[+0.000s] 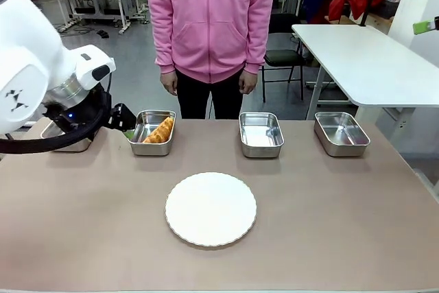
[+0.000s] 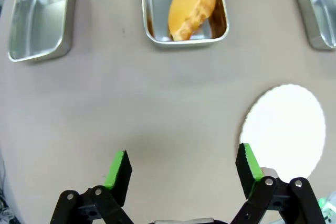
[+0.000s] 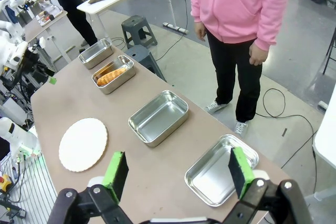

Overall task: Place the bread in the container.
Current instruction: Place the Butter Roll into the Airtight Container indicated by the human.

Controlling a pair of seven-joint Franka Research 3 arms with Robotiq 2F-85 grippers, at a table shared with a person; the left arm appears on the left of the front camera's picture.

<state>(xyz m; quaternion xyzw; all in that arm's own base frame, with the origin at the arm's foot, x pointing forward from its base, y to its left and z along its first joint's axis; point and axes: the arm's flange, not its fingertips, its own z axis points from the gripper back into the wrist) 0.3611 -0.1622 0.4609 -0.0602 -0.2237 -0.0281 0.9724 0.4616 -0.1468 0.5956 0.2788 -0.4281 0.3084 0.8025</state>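
The bread (image 1: 160, 131), a golden-brown croissant, lies inside the container (image 1: 140, 143), a shallow steel tray second from the left on the far side of the table. My left gripper (image 1: 123, 123) hangs just left of that tray. In the left wrist view the left gripper (image 2: 182, 166) is open over bare tabletop with nothing between its green pads (image 2: 118, 167), and the bread (image 2: 193, 4) lies in the container (image 2: 185, 39) well ahead. My right gripper (image 3: 177, 172) is open and holds nothing, high above the table's right end. From there the bread (image 3: 110, 75) shows far off in the container (image 3: 126, 77).
A round white plate (image 1: 210, 208) lies mid-table. Two steel trays (image 1: 260, 134) (image 1: 341, 133) stand to the right, holding nothing, and another tray (image 1: 68, 143) sits partly behind my left arm. A person in a pink hoodie (image 1: 209, 12) stands at the far edge, hands down.
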